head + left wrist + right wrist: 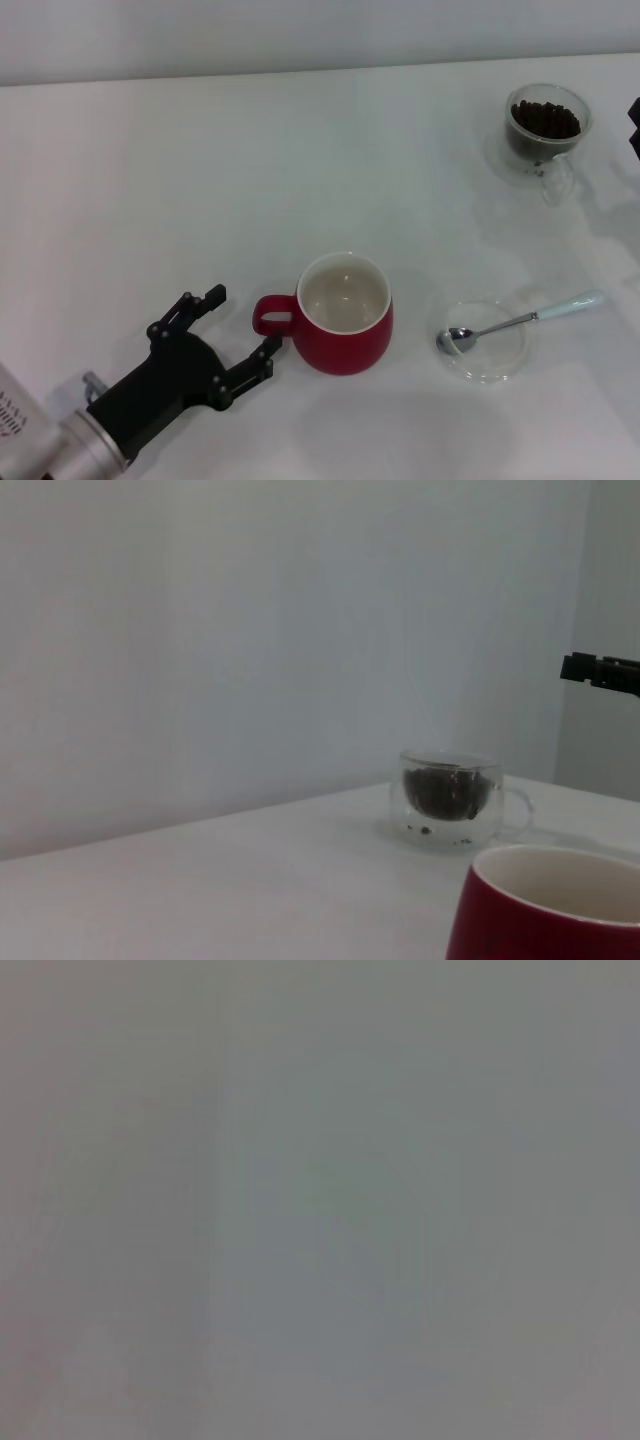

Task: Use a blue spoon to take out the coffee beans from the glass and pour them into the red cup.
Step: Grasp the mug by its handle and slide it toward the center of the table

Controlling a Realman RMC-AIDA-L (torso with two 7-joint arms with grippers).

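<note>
The red cup stands at the front middle of the white table, its handle toward my left gripper. That gripper is open, its fingertips just short of the handle, touching nothing. The cup's rim also shows in the left wrist view. The blue spoon lies with its metal bowl in a shallow clear dish and its pale handle pointing right. The glass with the coffee beans stands at the far right and shows in the left wrist view. Only a black tip of my right gripper shows at the right edge.
The white table runs back to a pale wall. A dark part of the right arm shows far off in the left wrist view. The right wrist view shows only plain grey.
</note>
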